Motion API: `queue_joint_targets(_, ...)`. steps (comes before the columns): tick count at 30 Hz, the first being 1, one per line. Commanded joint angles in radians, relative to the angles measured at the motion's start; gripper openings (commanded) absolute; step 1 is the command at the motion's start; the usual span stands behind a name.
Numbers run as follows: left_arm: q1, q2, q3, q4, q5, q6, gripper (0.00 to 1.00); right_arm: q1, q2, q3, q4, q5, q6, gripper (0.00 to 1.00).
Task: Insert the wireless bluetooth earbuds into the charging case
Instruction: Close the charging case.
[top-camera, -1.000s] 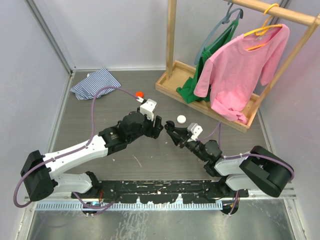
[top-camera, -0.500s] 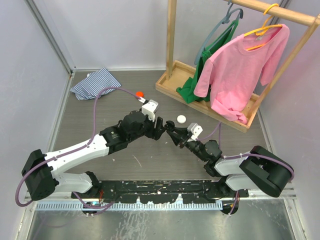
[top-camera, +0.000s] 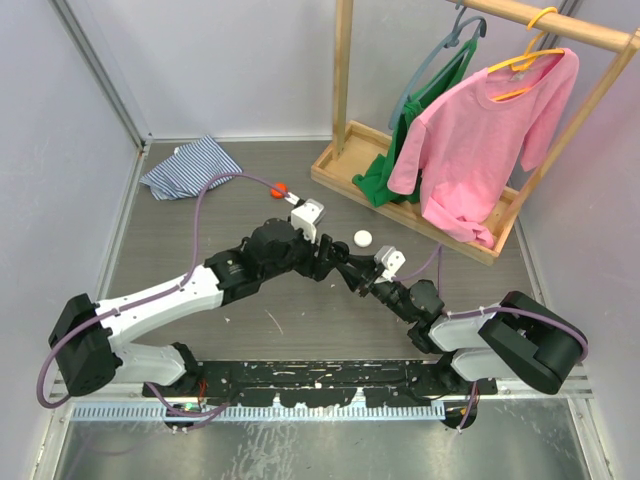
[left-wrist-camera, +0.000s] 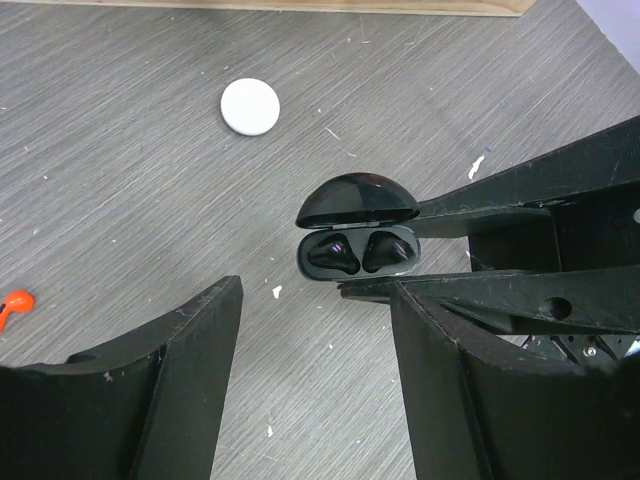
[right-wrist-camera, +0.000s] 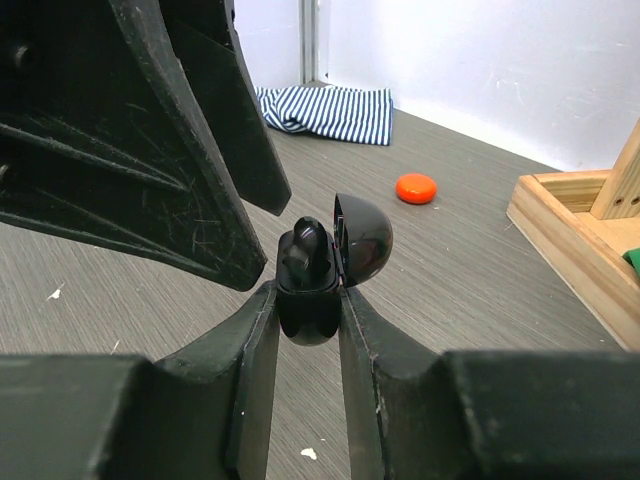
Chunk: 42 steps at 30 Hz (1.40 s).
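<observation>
My right gripper is shut on the black charging case and holds it well above the floor. Its lid stands open. In the left wrist view the case shows two black earbuds seated side by side under the raised lid. My left gripper is open and empty. Its fingers hang close above and beside the case. In the top view the left gripper and the right gripper meet at mid-table.
A white round puck lies just beyond the grippers, and an orange puck lies farther back left. A striped cloth is at the back left. A wooden clothes rack with a pink shirt stands at the back right.
My left gripper has moved right, toward the right gripper, and now reaches the held case. The right arm has stayed in place.
</observation>
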Motion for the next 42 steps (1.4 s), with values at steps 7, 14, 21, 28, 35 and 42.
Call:
queue_joint_targets(7, 0.005, 0.027, 0.057, 0.049, 0.032, -0.026, 0.63, -0.001, -0.003, 0.020, 0.089, -0.009, 0.005, 0.13)
queue_joint_targets(14, 0.030, -0.044, 0.063, -0.001, 0.036, -0.021, 0.67, -0.001, -0.004, 0.020, 0.089, -0.012, 0.005, 0.13)
queue_joint_targets(21, 0.134, -0.103, 0.063, -0.047, 0.234, -0.074, 0.74, 0.000, -0.011, 0.020, 0.097, -0.047, 0.024, 0.13)
queue_joint_targets(28, 0.236, -0.132, 0.060, -0.046, 0.433, -0.168, 0.76, 0.000, -0.011, 0.033, 0.090, -0.126, 0.037, 0.13)
queue_joint_targets(35, 0.348, -0.107, 0.045, 0.006, 0.669, -0.303, 0.77, -0.001, -0.003, 0.060, 0.093, -0.204, 0.063, 0.13)
queue_joint_targets(42, 0.352, -0.076, 0.026, 0.042, 0.738, -0.346, 0.76, -0.001, 0.012, 0.107, 0.081, -0.273, 0.098, 0.13)
